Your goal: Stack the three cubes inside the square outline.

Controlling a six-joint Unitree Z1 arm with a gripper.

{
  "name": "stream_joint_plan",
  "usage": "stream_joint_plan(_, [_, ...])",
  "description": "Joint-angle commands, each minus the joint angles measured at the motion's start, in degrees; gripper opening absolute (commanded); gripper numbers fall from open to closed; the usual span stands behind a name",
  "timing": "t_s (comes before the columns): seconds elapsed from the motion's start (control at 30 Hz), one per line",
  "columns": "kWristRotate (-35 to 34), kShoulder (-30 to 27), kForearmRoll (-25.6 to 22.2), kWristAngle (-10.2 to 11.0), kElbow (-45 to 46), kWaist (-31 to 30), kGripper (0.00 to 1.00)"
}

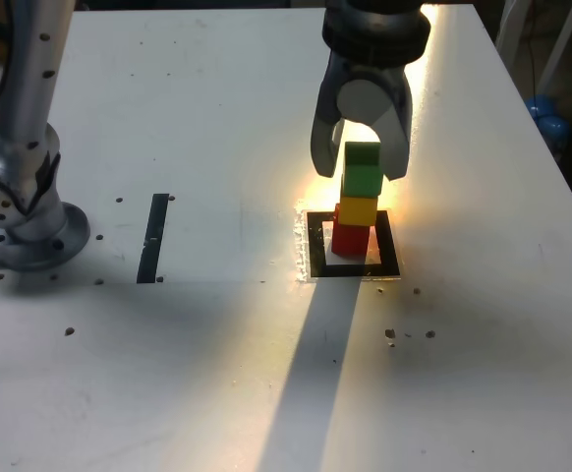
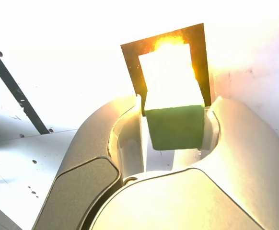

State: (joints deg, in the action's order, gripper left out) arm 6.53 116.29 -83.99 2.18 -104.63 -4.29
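Three cubes stand stacked within the square outline [image 1: 386, 246] on the tabletop: red cube [image 1: 350, 240] at the bottom, yellow cube [image 1: 358, 211] in the middle, green cube [image 1: 362, 169] on top. Your jaws stand apart around the green one, with a gap showing on one side. Expect light, stiff blocks, unlikely to crush but easily toppled; if you must regrip, take the green cube squarely by opposite side faces
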Motion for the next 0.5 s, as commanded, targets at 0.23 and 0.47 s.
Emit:
stream_joint_plan(0.23, [0.0, -2.4, 0.1, 0.3, 1.5, -0.2, 1.0])
stream_joint_plan(0.47, [-1.4, -9.8, -0.1, 2.0, 7.1, -0.2, 1.0])
